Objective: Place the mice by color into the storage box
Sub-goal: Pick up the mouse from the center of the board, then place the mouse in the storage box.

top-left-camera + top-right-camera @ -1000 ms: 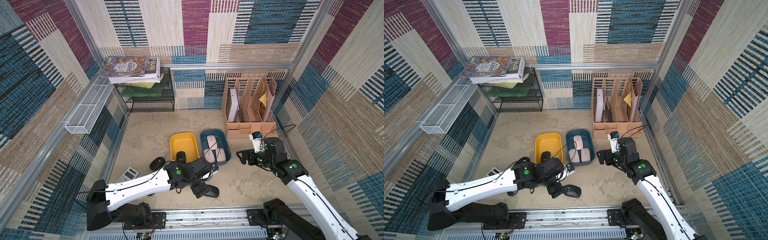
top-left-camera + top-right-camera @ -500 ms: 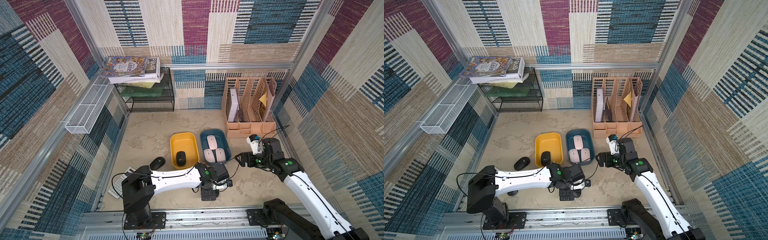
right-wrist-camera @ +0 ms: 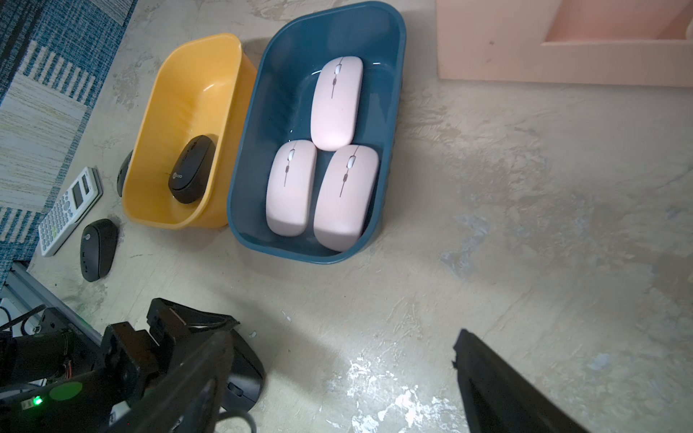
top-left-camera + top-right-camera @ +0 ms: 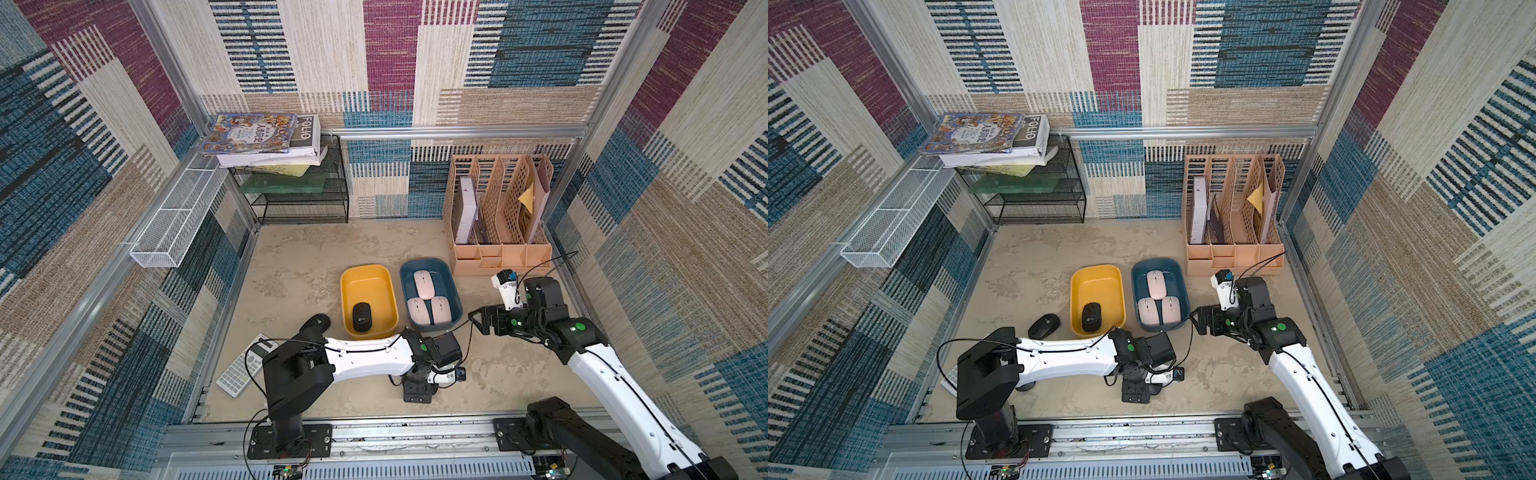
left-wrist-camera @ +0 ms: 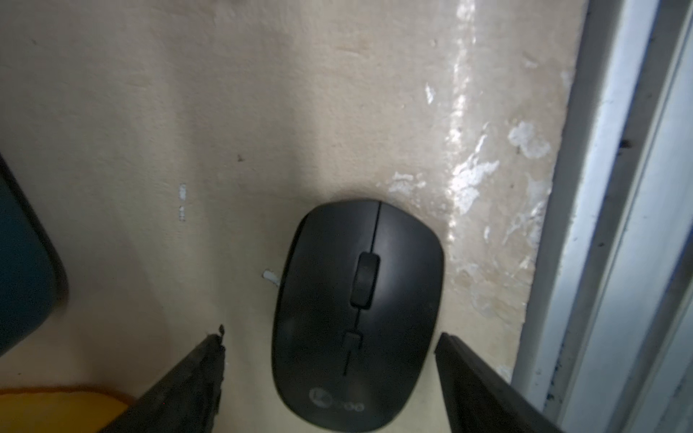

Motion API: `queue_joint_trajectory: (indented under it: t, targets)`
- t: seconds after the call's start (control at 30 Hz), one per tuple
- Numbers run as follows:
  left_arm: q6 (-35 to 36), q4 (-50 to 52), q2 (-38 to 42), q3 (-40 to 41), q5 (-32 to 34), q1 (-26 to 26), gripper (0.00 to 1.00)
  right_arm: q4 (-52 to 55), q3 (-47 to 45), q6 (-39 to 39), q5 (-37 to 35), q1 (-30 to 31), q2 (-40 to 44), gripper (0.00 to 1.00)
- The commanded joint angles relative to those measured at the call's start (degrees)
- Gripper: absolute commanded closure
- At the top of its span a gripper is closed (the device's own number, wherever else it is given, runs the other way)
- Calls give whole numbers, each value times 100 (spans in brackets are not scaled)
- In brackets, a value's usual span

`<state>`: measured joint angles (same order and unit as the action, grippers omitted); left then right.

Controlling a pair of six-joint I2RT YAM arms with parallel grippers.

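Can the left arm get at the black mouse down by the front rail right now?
Probably yes. The left tool is open and straddles the black mouse, with nothing on top of it. The rail runs close on one side, so clearance may be tight.

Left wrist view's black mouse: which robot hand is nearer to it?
Left. The left gripper hangs right over the mouse, jaws open on either side of it. The right gripper is apart, open, beside the blue bin.

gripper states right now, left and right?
Left gripper: open, jaws either side of the matte black oval mouse, not gripping.
Right gripper: open, empty.
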<state>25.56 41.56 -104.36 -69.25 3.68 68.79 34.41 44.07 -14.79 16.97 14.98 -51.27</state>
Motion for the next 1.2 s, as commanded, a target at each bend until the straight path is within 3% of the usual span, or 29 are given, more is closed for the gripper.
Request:
queue_joint_trajectory:
  t: [0.0,0.27,0.37,0.43,0.73,0.83,1.0,1.17]
  targets:
    - [43,-9,-87,-11,-86,-9,12,-110,-13,62,124,7,15,4]
    - [-170,-8,-93,42,-294,-20,32,-132,-61,64,118,11,18,4]
    - [-567,-30,-19,-17,-598,-185,49,-154,-79,48,75,7,15,4]
    - [-909,-77,80,-28,-830,-322,55,-154,-83,34,35,3,12,4]
    - [-3223,-514,1517,513,-1247,-841,57,-139,-83,-19,-135,5,37,4]
    - [-4340,-564,2311,738,-1043,-1045,57,-131,-83,-26,-173,4,37,4]
    - [-6019,-500,3478,1020,-655,-1814,55,-160,-110,-41,-175,4,4,4]
    - [-6508,216,3321,584,-215,-2598,56,-122,-83,-43,-158,5,-42,4]
